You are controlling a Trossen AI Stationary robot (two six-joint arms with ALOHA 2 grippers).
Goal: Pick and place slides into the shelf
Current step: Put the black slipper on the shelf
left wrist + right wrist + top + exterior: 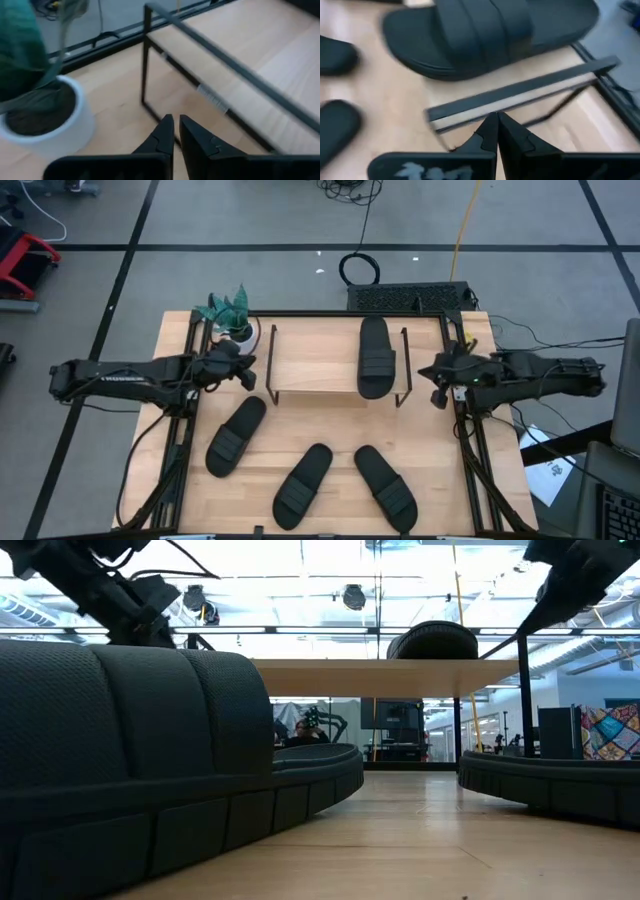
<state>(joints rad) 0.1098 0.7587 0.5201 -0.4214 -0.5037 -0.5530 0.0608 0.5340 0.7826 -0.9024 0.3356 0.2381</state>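
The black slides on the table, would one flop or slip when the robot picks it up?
Probably neither. The slide nearest the left tool looks matte and rubbery, so likely grippy. Its thick sole suggests slight bending, not drooping. Lying flat and long, it should not roll or tip.

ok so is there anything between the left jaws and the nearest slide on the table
Nothing visible. The left gripper hangs empty by the shelf's left end, beside the plant pot. The nearest slide lies in front of it on open tabletop, with only bare wood between them.
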